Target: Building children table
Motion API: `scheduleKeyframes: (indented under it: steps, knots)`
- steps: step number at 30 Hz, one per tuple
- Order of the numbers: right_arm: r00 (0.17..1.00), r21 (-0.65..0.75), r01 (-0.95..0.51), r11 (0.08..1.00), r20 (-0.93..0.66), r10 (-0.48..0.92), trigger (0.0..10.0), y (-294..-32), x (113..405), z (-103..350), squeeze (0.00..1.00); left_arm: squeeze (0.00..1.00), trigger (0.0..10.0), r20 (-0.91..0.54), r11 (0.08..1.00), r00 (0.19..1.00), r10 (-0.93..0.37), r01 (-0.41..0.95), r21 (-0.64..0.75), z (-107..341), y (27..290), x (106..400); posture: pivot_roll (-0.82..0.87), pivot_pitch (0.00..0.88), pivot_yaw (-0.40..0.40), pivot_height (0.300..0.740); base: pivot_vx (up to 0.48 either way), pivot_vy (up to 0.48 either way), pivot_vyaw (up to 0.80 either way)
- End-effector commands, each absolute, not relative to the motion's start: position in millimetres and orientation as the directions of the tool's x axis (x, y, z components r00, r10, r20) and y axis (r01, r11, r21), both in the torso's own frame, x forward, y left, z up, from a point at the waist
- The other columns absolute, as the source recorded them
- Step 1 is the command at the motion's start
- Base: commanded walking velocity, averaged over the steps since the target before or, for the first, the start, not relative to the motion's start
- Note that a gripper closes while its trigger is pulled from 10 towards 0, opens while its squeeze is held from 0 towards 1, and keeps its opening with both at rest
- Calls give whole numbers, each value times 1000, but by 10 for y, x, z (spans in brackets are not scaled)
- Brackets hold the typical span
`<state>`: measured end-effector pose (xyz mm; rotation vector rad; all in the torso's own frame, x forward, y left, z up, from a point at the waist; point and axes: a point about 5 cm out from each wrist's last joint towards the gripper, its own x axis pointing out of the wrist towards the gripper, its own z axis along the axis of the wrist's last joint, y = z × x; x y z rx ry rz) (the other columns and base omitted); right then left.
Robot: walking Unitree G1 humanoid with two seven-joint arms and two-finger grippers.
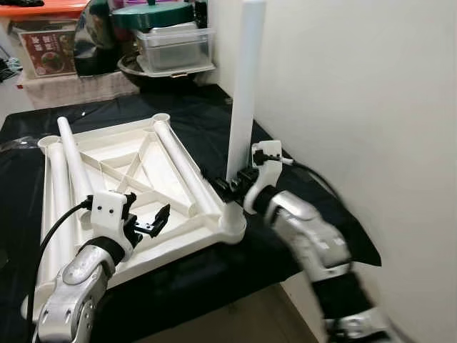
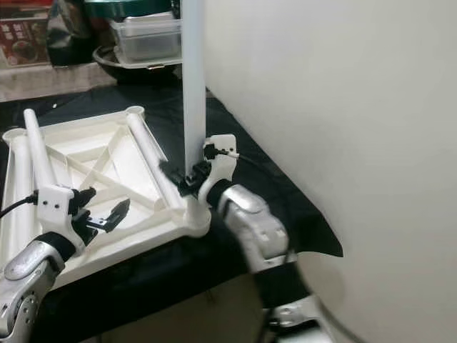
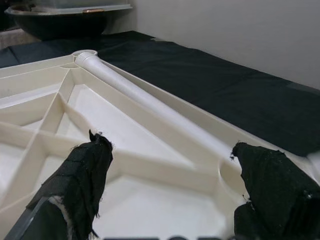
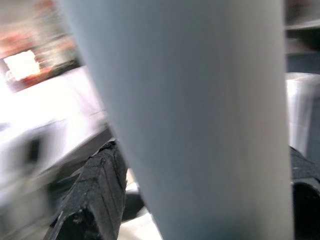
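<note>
A broad, pale grey-white plastic cylindrical table leg (image 4: 200, 115) is standing close before the lens. Two black padded fingers (image 4: 95, 195) of the right gripper (image 4: 200, 200) are flanking it at seven and four o'clock, touching its sides. The background at ten o'clock is blurring into white and orange.

One white tabletop (image 1: 143, 179), upside down on one black-draped table (image 1: 285, 153). Four white legs: one upright (image 1: 243, 86), gripped between the fingers of the right claw (image 1: 230, 187) at the tabletop's near corner; one lying along the rim (image 1: 182, 166) just beyond the left claw (image 1: 153, 225); two more, (image 1: 75, 164) and (image 1: 57, 207), lying side by side to that claw's left. Two claws. Behind: one clear lidded tub (image 1: 175, 46), one dark bowl (image 1: 139, 71), one green lid (image 1: 153, 14).
</note>
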<state>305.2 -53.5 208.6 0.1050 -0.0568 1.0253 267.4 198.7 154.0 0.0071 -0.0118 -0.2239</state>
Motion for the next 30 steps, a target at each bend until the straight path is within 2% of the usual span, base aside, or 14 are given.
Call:
scheduleKeyframes:
  steps: [1, 4, 7, 8, 13, 14, 15, 16, 19, 20, 24, 25, 29, 30]
  knots:
    - [282, 35, -959, 280, 103, 954, 10000, -339, 2802, 2100, 0, 0, 10000, 16, 974, 974, -226, 225, 21, 1551, 1995, 2690, 33, 0, -48, 740, 0, 0, 0]
    - [110, -23, -994, 111, 21, 994, 10000, -380, 2643, 1996, 0, 0, 10000, 19, 977, 977, -212, 211, 23, 1555, 2026, 2668, 49, 0, -64, 740, 0, 0, 0]
    - [109, -22, -994, 109, 4, 994, 9373, -372, 2665, 1932, 0, 0, 10000, 16, 979, 979, -202, 202, 24, 1541, 2041, 2660, 54, 0, -66, 740, 0, 0, 0]
    - [140, -18, -990, 140, -10, 990, 0, -359, 2730, 1874, 0, 0, 10000, 19, 979, 979, -201, 201, 22, 1552, 2041, 2646, 58, 0, -65, 740, 0, 0, 0]
    - [335, -35, -942, 334, -37, 941, 0, -344, 2974, 1764, 0, 0, 10000, 16, 980, 980, -199, 199, 30, 1545, 2051, 2632, 61, 0, -65, 740, 0, 0, 0]
    - [537, 3, -843, 538, -55, 841, 0, -394, 3198, 1728, 0, 0, 10000, 15, 980, 980, -198, 197, 31, 1541, 2056, 2633, 58, 0, -61, 740, 0, 0, 0]
    - [537, 3, -843, 538, -55, 841, 0, -394, 3198, 1728, 0, 0, 10000, 15, 980, 980, -198, 197, 31, 1541, 2056, 2633, 58, 0, -61, 740, 0, 0, 0]
    - [714, 49, -695, 718, -76, 696, 0, -500, 3377, 1701, 0, 0, 10000, 16, 980, 980, -198, 197, 30, 1543, 2055, 2637, 53, 0, -57, 740, 0, 0, 0]
    - [859, 73, -494, 867, -112, 499, 0, -664, 3508, 1657, 0, 0, 10000, 16, 979, 979, -203, 202, 29, 1543, 2042, 2638, 50, 0, -56, 740, 0, 0, 0]
    - [962, 77, -205, 976, -166, 216, 0, -924, 3551, 1558, 0, 0, 10000, 17, 978, 978, -208, 207, 27, 1542, 2018, 2634, 57, 0, -57, 740, 0, 0, 0]
    - [961, 88, -175, 981, -201, 189, 0, -939, 3500, 1494, 0, 0, 10000, 16, 978, 978, -206, 206, 24, 1534, 2011, 2630, 52, 0, -50, 740, 0, 0, 0]
    - [951, 97, -223, 970, -197, 238, 10000, -857, 3466, 1511, 0, 0, 10000, 18, 977, 977, -213, 212, 21, 1548, 2003, 2635, 47, 0, -40, 740, 0, 0, 0]
    - [914, 140, -368, 919, -128, 386, 10000, -668, 3408, 1605, 0, 0, 10000, 17, 973, 973, -228, 228, 22, 1555, 1977, 2648, 44, 0, -35, 740, 0, 0, 0]
    - [891, 167, -432, 886, -76, 448, 10000, -609, 3399, 1671, 1000, 0, 10000, 13, 973, 973, -230, 230, 24, 1544, 1978, 2661, 41, 0, -25, 740, 0, 0, 0]
